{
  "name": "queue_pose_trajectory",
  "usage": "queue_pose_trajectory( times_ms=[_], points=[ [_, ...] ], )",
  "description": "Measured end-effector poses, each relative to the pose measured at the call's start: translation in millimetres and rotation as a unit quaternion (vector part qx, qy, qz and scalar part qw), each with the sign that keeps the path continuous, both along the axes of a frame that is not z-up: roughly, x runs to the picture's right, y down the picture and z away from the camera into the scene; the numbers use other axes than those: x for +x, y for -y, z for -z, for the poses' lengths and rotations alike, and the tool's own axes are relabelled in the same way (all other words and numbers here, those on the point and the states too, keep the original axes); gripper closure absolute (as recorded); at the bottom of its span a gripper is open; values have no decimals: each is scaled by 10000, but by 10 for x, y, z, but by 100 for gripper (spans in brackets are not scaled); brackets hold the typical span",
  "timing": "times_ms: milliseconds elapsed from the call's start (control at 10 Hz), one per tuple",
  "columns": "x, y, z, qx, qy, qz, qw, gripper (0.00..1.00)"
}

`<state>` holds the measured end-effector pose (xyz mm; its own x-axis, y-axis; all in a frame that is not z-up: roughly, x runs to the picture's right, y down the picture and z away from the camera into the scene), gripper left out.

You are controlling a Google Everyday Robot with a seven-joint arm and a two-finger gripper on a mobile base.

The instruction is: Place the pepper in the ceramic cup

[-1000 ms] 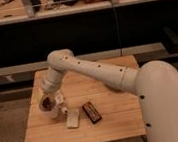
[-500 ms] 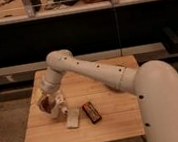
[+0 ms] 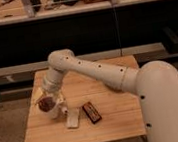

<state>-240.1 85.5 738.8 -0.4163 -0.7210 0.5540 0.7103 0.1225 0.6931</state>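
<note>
Pepper (image 3: 47,102) at gripper (image 3: 49,104), over the table's (image 3: 115,117) left side.

Gripper (image 3: 49,103) beside white block (image 3: 72,118), dark bar (image 3: 92,111).

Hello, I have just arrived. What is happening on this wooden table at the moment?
A white robot arm reaches from the right across a wooden table. Its gripper is low at the table's left side, with something dark red at its end, possibly the pepper. The ceramic cup cannot be made out clearly; the arm hides that area. Just right of the gripper, a small white block and a flat dark bar with red markings lie on the table, untouched.
</note>
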Motion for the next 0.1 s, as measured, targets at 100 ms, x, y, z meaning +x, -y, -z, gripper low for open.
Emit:
queue_pose_trajectory(
  times_ms=[100],
  points=[
    [-14,-6,4,-1,9,9,10000,29]
  ],
)
